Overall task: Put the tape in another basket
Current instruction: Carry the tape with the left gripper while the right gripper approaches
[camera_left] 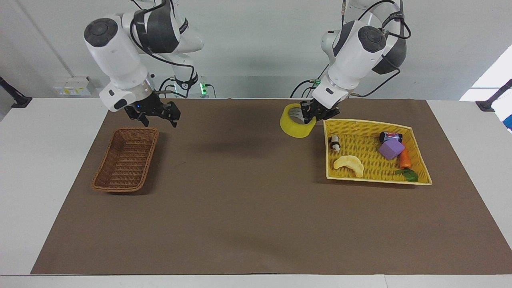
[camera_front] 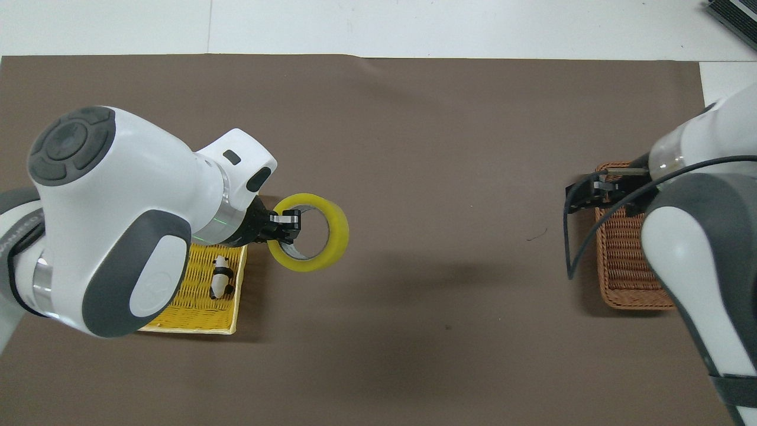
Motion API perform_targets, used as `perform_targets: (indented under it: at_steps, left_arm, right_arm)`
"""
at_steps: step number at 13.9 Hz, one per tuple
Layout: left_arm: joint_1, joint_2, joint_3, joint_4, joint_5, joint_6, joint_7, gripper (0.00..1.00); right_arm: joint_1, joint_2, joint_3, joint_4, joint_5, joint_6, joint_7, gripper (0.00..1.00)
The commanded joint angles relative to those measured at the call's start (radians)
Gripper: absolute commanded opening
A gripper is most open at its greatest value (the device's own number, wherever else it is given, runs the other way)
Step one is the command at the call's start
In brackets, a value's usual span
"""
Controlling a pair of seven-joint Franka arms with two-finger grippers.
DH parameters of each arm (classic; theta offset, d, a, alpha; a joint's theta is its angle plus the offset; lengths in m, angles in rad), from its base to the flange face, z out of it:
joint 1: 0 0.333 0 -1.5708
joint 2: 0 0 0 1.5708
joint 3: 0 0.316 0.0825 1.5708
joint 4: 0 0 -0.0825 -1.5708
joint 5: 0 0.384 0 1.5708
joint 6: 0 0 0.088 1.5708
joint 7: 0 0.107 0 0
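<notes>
— Brown mat (camera_left: 240, 208) covers the table; where's the tape (camera_left: 297, 125)?

— Up in the air over bare mat, just beside the yellow tray (camera_left: 416, 176): a wide translucent yellow roll with a grey-white core, clamped at its rim by the left gripper (camera_left: 313, 115), arm bent steeply down.

— And the right gripper (camera_left: 154, 116)?

— Fingers spread, hanging over the wicker basket (camera_left: 126, 160) edge. The small can (camera_left: 390, 137) has a label I cannot read.

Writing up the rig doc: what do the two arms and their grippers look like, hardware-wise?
Both arms are glossy white with rounded shells and dark grey joint caps and bands. A silver ring sits at each wrist. The left gripper and right gripper are black, two-fingered. Black cables loop loosely along each arm down to the wrist. Green lights glow at both bases.
</notes>
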Motion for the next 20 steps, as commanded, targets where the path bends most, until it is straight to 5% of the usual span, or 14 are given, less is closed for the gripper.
perform_targets:
  at_steps: [1,4,7,12,20]
  left_arm:
    - [-0.054,-0.049,0.018,-0.098,-0.070,0.105,0.011,0.00]
    - [-0.071,-0.048,0.019,-0.155,-0.230,0.177,0.006,0.00]
    - [-0.141,-0.030,0.019,-0.187,-0.262,0.255,0.009,0.00]
    - [-0.255,0.035,0.021,-0.184,-0.277,0.399,-0.055,0.00]
    - [-0.272,0.058,0.019,-0.113,-0.297,0.441,-0.123,0.00]
  right_arm:
    - [0.038,0.001,0.002,-0.047,0.016,0.052,-0.003,1.00]
    - [0.068,-0.002,0.000,-0.047,0.286,0.039,0.119,1.00]
    - [0.062,0.004,0.000,-0.041,0.545,0.072,0.137,1.00]
    - [0.146,-0.022,0.002,-0.084,0.628,0.124,0.125,1.00]
    - [0.101,-0.077,-0.001,-0.228,0.678,0.128,-0.198,1.00]
